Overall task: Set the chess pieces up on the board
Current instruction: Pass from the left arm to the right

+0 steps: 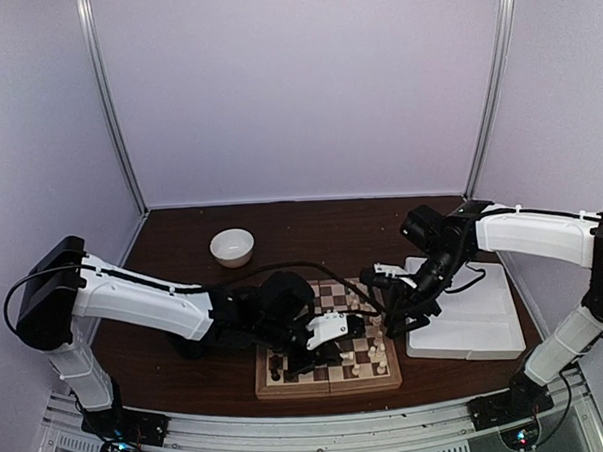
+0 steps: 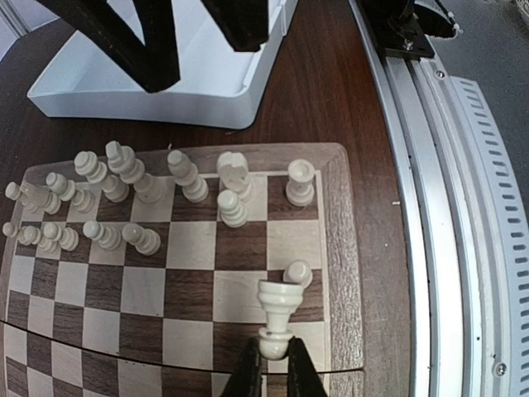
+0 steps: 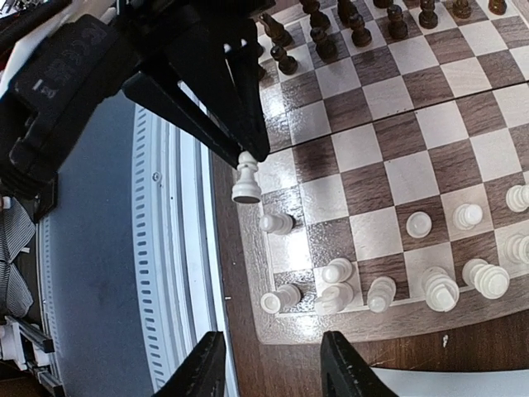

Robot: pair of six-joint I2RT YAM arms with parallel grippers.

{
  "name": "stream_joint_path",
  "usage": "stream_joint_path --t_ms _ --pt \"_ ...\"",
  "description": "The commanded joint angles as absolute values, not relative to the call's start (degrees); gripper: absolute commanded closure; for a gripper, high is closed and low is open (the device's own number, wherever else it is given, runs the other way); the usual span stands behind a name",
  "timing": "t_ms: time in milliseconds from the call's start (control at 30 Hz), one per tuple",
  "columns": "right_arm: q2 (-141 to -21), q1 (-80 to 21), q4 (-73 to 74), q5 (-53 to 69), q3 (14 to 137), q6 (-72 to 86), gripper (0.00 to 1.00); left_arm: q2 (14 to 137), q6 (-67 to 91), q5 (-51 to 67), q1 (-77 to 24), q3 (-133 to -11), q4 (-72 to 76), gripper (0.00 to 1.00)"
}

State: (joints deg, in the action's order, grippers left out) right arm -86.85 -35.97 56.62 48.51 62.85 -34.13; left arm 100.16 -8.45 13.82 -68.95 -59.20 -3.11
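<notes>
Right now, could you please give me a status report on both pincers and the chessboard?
Left pincer shut on cream pawn, by board's near edge. Right pincer open, empty. Another cream pawn close beside it.

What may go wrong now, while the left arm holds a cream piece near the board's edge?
1. The left jaws pinch the cream piece only by its small head, so it may tilt or slip when set down.
2. A cream pawn sits right beside it; lowering the piece could knock it.
3. The right jaws, open and empty, hang over the same end of the board, so the two arms may collide.
</notes>
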Motion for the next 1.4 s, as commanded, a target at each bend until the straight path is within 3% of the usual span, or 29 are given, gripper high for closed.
stream_joint_path --t_ms 0,267,600,867,1167,1367 --pt "-83.69 -33.51 57.33 50.58 65.38 -33.50 0.57 95.86 -4.33 12.84 -68.03 -59.06 -1.55 1.00" --pt "-81.77 -25.68 59.52 60.09 69.46 -33.82 0.54 91.19 3.68 12.29 -65.55 -59.24 -6.56 1.00" --pt "-84.34 -30.67 58.13 58.62 76.37 -25.96 0.47 92.46 17.16 16.53 -62.76 -71.88 -11.35 1.00" --pt "-88.42 -33.31 55.68 61.61 80.10 -20.05 0.45 92.34 21.11 18.32 -62.71 -71.43 -6.42 1.00" --pt "-90.80 -35.52 56.14 63.51 81.82 -19.69 0.46 92.46 21.44 18.95 -62.75 -71.54 -5.77 1.00" --pt "-91.31 -35.86 55.76 64.73 81.74 -19.23 0.57 92.51 21.39 19.05 -62.73 -71.45 -5.18 1.00"
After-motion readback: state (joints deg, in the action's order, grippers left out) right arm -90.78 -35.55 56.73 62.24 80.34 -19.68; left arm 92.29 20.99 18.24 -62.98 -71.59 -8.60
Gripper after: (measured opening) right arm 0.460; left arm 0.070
